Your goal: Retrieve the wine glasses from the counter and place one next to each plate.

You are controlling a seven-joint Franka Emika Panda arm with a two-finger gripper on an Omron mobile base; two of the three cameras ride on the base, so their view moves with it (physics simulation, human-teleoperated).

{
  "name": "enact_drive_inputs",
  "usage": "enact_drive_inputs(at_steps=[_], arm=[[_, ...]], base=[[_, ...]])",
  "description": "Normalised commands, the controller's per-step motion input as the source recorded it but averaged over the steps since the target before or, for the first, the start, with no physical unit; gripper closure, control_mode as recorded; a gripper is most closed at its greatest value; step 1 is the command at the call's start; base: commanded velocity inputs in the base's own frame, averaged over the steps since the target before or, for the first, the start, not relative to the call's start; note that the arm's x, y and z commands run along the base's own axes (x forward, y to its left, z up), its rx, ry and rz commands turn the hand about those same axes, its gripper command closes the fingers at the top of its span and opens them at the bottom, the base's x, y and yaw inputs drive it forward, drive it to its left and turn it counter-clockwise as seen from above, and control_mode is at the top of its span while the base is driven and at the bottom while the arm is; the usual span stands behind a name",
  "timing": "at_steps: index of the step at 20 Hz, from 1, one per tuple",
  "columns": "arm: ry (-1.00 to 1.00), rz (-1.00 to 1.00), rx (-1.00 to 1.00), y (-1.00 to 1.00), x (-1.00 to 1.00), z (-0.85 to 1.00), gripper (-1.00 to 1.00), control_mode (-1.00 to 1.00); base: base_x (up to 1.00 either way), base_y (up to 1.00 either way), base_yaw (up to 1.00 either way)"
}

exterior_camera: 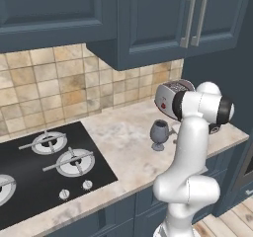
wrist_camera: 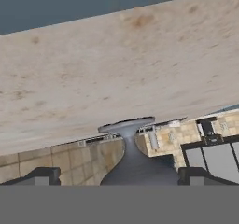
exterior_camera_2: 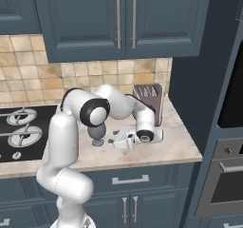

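A dark grey wine glass (exterior_camera: 159,134) with a wide bowl stands upright on the beige marbled counter (exterior_camera: 123,142), just in front of the toaster. My gripper (exterior_camera_2: 115,140) lies low over the counter to the right of this wine glass (exterior_camera_2: 97,136), pointing at it, and is open. The hand view is rolled upside down: the glass's foot (wrist_camera: 126,124) rests on the counter (wrist_camera: 116,55), and its stem and bowl fill the gap between my two spread fingertips (wrist_camera: 44,175). Nothing is held. The plates are out of view.
A silver toaster (exterior_camera: 170,98) stands against the backsplash behind the glass, close to my forearm (exterior_camera_2: 149,99). The black gas hob (exterior_camera: 49,162) takes up the counter's left part. Blue wall cabinets hang overhead. A tall oven unit (exterior_camera_2: 228,165) closes the right end.
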Motion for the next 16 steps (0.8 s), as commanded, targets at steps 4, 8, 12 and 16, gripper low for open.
enact_drive_inputs(at_steps=[4, 8, 12, 16], arm=[[0.01, 0.01, 0.01, 0.1, -0.06, -0.03, -1.0, -1.0], [0.03, 0.01, 0.01, 0.21, 0.0, -0.06, -1.0, -1.0], [0.04, 0.0, 0.0, 0.23, 0.0, -0.08, -1.0, -1.0], [0.07, 0.0, 0.0, 0.21, 0.0, -0.15, -1.0, -1.0]], base=[[0.0, 0.0, 0.0], [0.0, 0.0, 0.0], [0.0, 0.0, 0.0], [0.0, 0.0, 0.0]])
